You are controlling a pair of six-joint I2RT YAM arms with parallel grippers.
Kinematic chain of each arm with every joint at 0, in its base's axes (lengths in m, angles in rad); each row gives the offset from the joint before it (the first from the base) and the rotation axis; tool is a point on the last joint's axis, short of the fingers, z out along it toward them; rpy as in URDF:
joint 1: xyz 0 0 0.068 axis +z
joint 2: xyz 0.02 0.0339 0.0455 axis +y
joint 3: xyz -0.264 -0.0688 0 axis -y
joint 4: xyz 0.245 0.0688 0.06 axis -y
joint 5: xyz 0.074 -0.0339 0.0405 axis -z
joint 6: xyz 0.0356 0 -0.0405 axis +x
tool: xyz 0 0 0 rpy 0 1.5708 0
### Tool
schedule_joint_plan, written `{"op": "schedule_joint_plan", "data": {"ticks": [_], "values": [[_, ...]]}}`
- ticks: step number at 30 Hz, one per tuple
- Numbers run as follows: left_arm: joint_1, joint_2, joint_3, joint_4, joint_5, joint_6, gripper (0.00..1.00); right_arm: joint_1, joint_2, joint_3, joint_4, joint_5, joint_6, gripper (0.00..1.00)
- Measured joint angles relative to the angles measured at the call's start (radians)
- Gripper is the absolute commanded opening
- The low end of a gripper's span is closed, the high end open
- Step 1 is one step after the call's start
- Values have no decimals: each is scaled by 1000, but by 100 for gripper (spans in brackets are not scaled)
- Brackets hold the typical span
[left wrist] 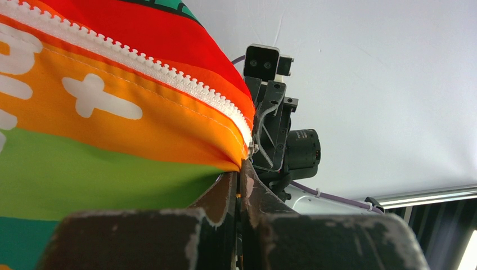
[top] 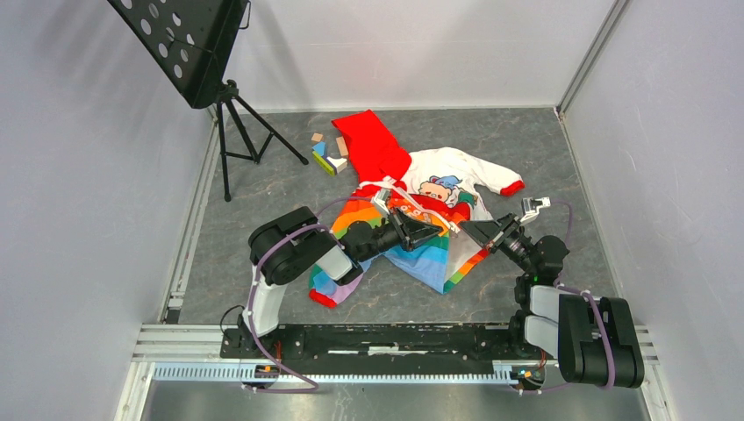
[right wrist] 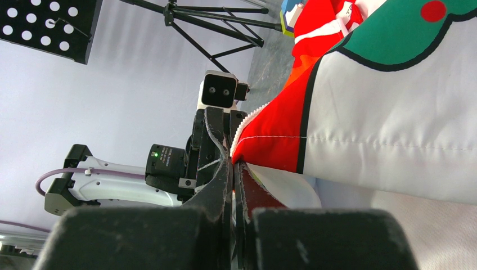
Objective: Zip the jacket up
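Top external: both arms reach inward (low, facing), left hand (top: 438, 230) and right hand (top: 464, 227) pinching the jacket (top: 439, 187).

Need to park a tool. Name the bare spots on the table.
Bare: far right corner between the jacket's sleeve and the wall; the near strip between its hem and the rail; left, this side of the tripod. Crowded: blocks by the hood, and the middle, where left end effector and right end effector pinch the jacket.

white letter "t (left wrist: 101, 97)" on the orange stripe of the jacket (left wrist: 84, 180); other lettering cut off, unreadable
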Motion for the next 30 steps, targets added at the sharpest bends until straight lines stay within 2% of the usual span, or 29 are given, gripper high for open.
{"op": "schedule_joint_plan", "data": {"ticks": [30], "values": [[-3,0,-2,0,0,0,2,0,0,0,0,1,0,0]]}}
